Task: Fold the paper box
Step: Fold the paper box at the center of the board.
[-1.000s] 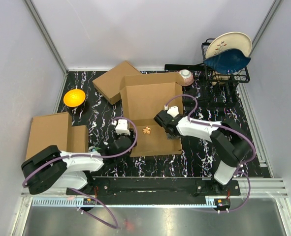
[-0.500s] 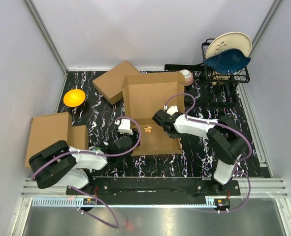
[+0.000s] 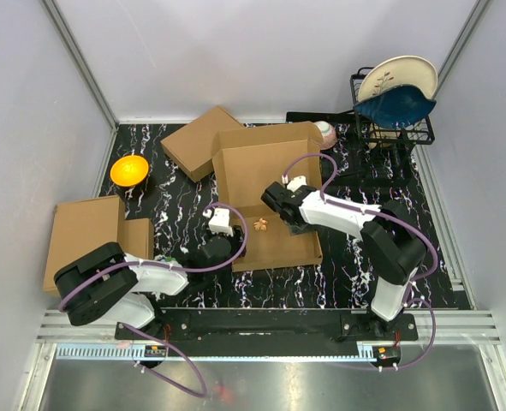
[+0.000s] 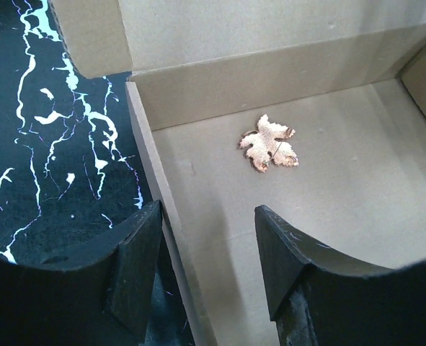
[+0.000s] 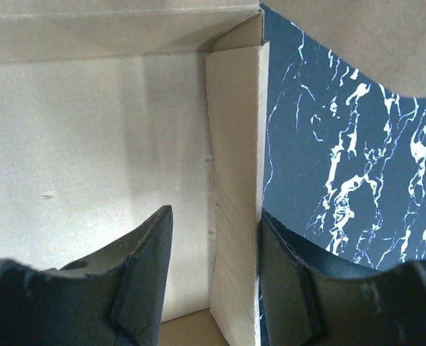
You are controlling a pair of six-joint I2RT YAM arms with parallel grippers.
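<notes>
Since a second ago, your left gripper (image 4: 207, 216) has slid toward frame centre, up against the paper box (image 3: 254, 175). Your right gripper (image 5: 216, 216) has drawn up and left, and the box has nudged slightly right. Both pairs of fingers stand partly open, each astride one of its upright cardboard walls, with neither pair closed on anything. The box sits mid-frame, brown and corrugated, its back panel upright and low side walls raised, with a small dried leaf (image 4: 269, 144) on its floor.
</notes>
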